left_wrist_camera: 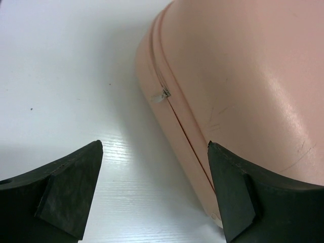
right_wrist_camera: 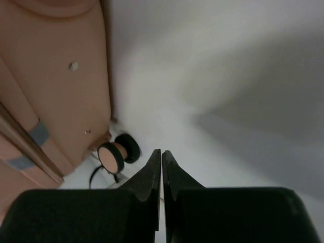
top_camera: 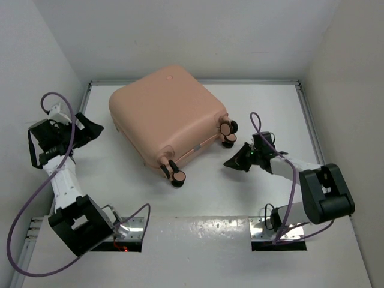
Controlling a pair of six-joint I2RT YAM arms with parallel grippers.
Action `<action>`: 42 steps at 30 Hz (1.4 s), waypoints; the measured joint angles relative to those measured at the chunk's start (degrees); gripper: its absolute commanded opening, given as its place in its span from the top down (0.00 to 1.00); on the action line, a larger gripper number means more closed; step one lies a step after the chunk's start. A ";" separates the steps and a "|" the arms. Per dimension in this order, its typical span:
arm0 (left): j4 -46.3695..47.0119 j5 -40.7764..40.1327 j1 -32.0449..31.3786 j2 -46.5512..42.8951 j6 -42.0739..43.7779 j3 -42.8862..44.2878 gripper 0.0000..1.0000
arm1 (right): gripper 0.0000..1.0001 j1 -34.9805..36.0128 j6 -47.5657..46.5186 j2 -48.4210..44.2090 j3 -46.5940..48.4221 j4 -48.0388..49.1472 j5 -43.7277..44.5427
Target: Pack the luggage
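The luggage point(top_camera: 165, 117) lies flat on the table point(top_camera: 210, 201), shells closed along the seam. My left gripper point(left_wrist_camera: 154, 152) is spread beside its edge, and my right gripper point(right_wrist_camera: 162, 154) is pressed together, empty, near a wheel point(right_wrist_camera: 112, 157). Packing appears largely done, though I cannot tell if the luggage is fully zipped.

Closed peach-pink suitcase point(left_wrist_camera: 243, 76) filling the upper right, lying on a white table point(left_wrist_camera: 66, 76). Down its rounded near side, a seam point(left_wrist_camera: 177, 114) between the two shells, with a small pale tab point(left_wrist_camera: 160, 97) sticking out just left of it. At the bottom edge, left gripper point(left_wrist_camera: 154, 152) spread wide: one black finger point(left_wrist_camera: 66, 187) over bare table, the other overlapping the suitcase's lower edge. Contact there impossible to tell. Between the fingers, mostly bare table.
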 measured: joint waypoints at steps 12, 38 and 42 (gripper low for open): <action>2.05 1.99 3.54 2.60 -4.24 0.02 0.12 | 0.95 3.28 11.15 13.22 5.68 10.34 10.69; 5.53 2.10 2.99 16.26 -4.76 0.44 0.13 | 1.00 -12.22 9.01 38.05 37.05 12.50 30.82; 5.88 1.86 1.62 21.66 -5.70 5.57 0.13 | 1.00 -14.40 5.09 40.57 40.02 16.41 27.71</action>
